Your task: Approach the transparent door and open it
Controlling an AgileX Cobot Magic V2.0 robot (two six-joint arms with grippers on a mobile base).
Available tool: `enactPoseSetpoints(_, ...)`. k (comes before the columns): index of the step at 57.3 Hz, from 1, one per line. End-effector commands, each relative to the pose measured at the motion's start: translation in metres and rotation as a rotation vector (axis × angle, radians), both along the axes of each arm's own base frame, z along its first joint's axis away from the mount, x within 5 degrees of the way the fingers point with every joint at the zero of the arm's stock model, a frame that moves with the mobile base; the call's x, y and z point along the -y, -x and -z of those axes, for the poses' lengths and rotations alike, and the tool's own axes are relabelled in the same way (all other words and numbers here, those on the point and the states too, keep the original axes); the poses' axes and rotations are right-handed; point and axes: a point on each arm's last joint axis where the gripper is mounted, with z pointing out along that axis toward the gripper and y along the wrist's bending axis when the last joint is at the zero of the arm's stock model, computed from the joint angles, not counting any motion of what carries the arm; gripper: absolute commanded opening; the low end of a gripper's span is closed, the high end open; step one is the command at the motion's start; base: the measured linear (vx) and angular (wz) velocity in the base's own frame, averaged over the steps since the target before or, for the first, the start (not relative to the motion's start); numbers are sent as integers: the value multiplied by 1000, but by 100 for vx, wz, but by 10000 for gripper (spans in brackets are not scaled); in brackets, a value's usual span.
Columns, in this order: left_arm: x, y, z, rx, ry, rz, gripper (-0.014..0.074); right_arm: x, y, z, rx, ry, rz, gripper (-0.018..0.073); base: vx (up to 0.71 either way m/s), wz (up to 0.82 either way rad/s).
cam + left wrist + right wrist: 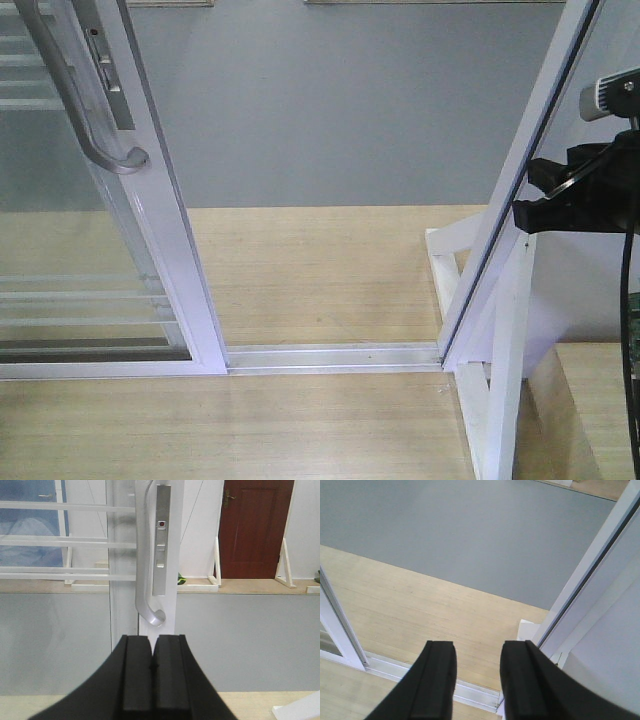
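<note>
The transparent door (90, 250) stands upright at the left of the opening, its long grey handle (70, 90) running vertically down the stile. The left tool (151, 667) hangs pinched together just below the handle's curved end; the right tool (477, 672) is spread apart, empty, above the floor track (330, 355).

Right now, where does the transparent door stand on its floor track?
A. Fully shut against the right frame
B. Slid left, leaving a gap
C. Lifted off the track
B: in the front view the transparent door stands at the left, with bare floor track between it and the right frame.
</note>
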Motion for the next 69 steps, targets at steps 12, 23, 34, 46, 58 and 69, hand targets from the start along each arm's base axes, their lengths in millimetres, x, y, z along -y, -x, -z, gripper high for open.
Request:
enactPoseSetpoints(12,0,0,4,40,18,6,-6,11,19,-34,163,6,9,263,0,0)
enactPoseSetpoints(23,0,0,4,39,18,6,-6,40,52,-44,283,-110,161,10,0,0)
enactPoseSetpoints(34,0,0,4,39,18,6,-6,50,102,3,528,-119,185,-11,0,0)
enactPoseSetpoints(46,0,0,4,39,18,6,-6,51,139,63,599,-125,174,-6,0,0)
enactPoseSetpoints(58,0,0,4,39,18,6,-6,52,153,105,598,-124,183,-5,0,0)
enactPoseSetpoints(69,0,0,5,36,17,6,-6,52,153,116,522,-200,214,-5,0,0)
